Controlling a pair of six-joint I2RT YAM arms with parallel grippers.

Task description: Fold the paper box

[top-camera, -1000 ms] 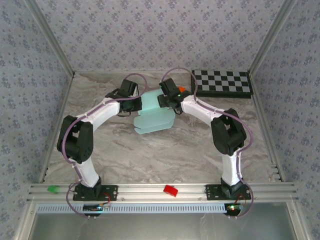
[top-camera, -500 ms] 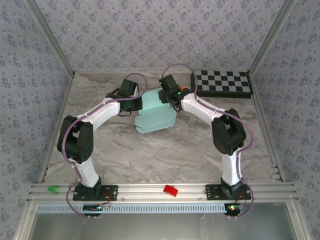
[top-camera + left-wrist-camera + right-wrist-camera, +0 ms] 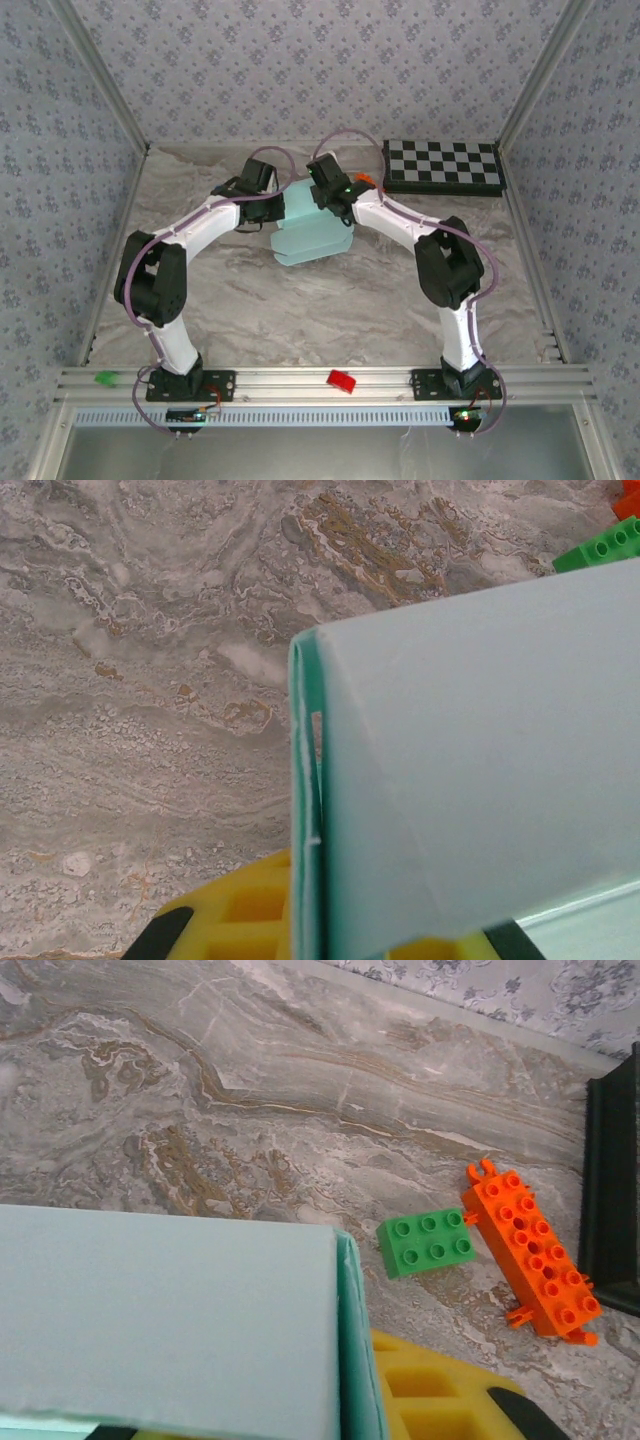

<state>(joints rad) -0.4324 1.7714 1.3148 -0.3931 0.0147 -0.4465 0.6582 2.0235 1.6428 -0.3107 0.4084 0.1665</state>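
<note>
The paper box [image 3: 310,232] is pale aqua card, partly folded, lying mid-table between both arms. My left gripper [image 3: 263,188] is at its left far corner. In the left wrist view an upright wall of the paper box [image 3: 480,770] stands edge-on in my left gripper [image 3: 320,920], pinched between the yellow fingers [image 3: 235,915]. My right gripper [image 3: 328,190] is at the box's far right. In the right wrist view a side wall of the paper box [image 3: 170,1320] lies against one yellow finger [image 3: 440,1390] of my right gripper [image 3: 352,1405]. The card hides the other finger.
A green brick [image 3: 427,1242] and an orange brick [image 3: 530,1260] lie on the marble just beyond the box. The black-and-white checkerboard [image 3: 443,166] stands at the back right. A red piece [image 3: 342,381] and a green piece [image 3: 104,379] rest on the front rail.
My right gripper has shifted slightly and its jaws have partly closed. The left arm and its grip have not moved.
</note>
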